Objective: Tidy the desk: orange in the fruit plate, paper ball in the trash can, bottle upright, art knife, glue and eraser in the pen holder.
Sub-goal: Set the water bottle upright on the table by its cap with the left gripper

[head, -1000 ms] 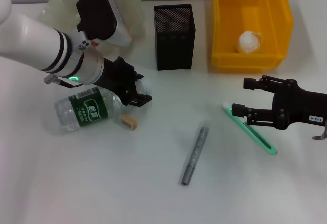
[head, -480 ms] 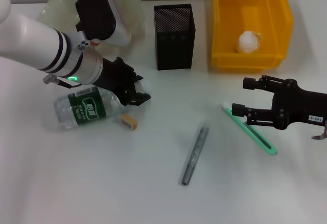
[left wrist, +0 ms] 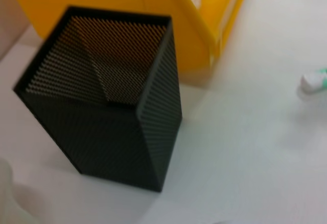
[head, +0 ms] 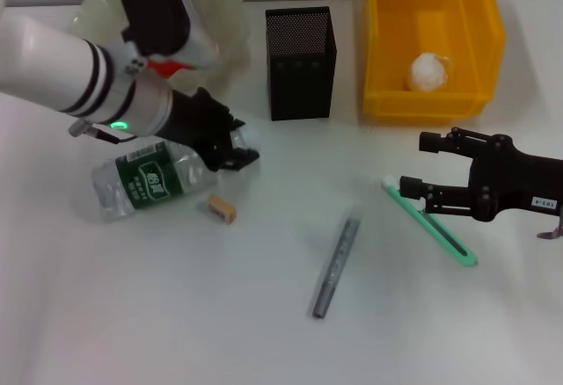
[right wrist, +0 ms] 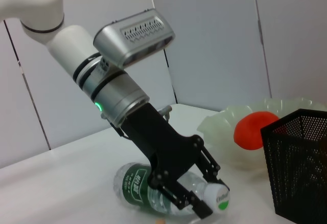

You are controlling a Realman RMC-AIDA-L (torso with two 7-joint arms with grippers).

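One left gripper (head: 236, 149) clenched on the lying bottle (head: 145, 179) neck; right gripper (head: 420, 167) released, near the trash can (head: 387, 60).

From the head we look steeply down on the desk. Our left wrist camera sits close over the pen holder (left wrist: 110, 101); our right wrist camera looks low across the desk, and all 3 views share that holder (head: 300, 61) (right wrist: 301, 162).

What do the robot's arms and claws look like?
The left arm is a fat white tube with black rings and a small glowing green light, plus a silver and black camera box on top. Its left gripper is black. The right gripper is black too, with thin fingers, round knobs and a small white label.
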